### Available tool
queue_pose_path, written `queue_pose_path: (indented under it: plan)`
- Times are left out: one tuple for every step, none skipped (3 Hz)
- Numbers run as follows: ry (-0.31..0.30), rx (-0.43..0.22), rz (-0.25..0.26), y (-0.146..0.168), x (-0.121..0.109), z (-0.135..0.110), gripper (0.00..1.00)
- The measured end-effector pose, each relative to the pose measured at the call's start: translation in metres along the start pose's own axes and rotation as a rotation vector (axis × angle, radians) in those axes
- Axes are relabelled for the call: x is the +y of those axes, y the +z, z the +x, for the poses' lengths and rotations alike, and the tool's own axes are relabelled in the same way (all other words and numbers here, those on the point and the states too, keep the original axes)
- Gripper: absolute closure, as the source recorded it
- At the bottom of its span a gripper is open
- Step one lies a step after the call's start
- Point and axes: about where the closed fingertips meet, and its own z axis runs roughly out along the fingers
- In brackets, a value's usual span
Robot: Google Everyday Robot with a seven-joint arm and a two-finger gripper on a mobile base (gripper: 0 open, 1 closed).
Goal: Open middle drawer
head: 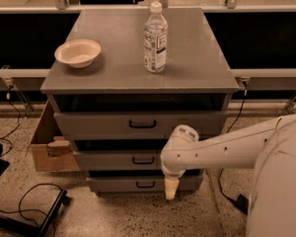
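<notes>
The grey cabinet has three drawers stacked one above another. The middle drawer (108, 160) has a small black loop handle (143, 160) at its centre, and its front sits closed between the other two. My gripper (171, 188) points down at the end of the white arm (222, 149). It hangs in front of the right part of the bottom drawer (118, 184), below and to the right of the middle drawer's handle, and holds nothing.
A water bottle (155, 37) and a cream bowl (78, 52) stand on the cabinet top (113, 73). The top drawer (98, 125) is above. A cardboard box (49, 149) sits on the floor to the left, with a black cable (24, 196) nearby.
</notes>
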Motion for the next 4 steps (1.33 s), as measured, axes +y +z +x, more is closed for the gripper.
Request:
queue_pose_path:
  plan:
    - [-0.001, 0.015, 0.026, 0.016, -0.018, -0.001, 0.0]
    - [-0.007, 0.036, 0.035, 0.032, -0.034, -0.005, 0.0]
    - [0.015, 0.049, 0.029, 0.051, -0.046, -0.005, 0.0]
    - [0.053, 0.048, 0.009, 0.066, -0.051, -0.001, 0.15]
